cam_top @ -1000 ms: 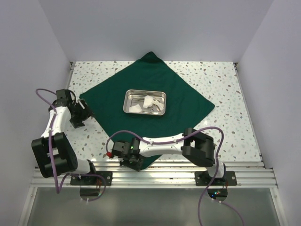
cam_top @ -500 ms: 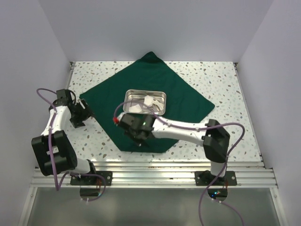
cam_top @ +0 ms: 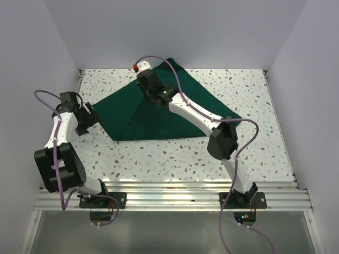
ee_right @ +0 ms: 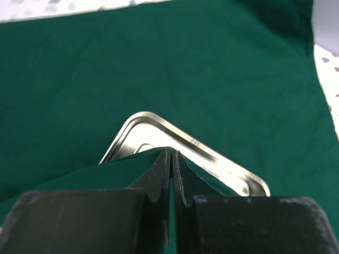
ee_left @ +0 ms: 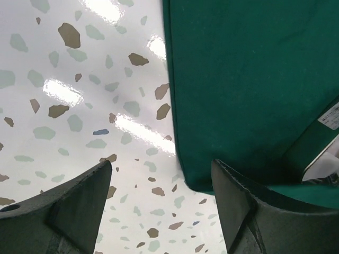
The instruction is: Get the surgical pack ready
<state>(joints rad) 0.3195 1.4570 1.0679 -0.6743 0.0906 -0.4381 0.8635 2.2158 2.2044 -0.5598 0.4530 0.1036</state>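
The surgical pack is a dark green drape (cam_top: 159,114) spread on the speckled table, its near corner folded back toward the far side. My right gripper (cam_top: 144,78) reaches over to the far corner and is shut on that folded corner (ee_right: 172,159). Just beyond the pinched cloth, the shiny metal tray (ee_right: 212,156) shows its rim; in the top view the fold hides it. My left gripper (cam_top: 87,119) stands open at the drape's left corner. In its own view the corner (ee_left: 238,79) lies just ahead of the right finger (ee_left: 249,211), with nothing between the jaws (ee_left: 161,206).
The speckled table (cam_top: 175,159) is walled in white at the left, back and right. A metal rail (cam_top: 175,196) carrying both arm bases runs along the near edge. Something white (ee_left: 331,119) peeks from under the fold at the right edge of the left wrist view.
My right arm swung from the near edge to the far back, carrying the drape's near corner over the tray, which is now covered. The left gripper shifted slightly and stays open.
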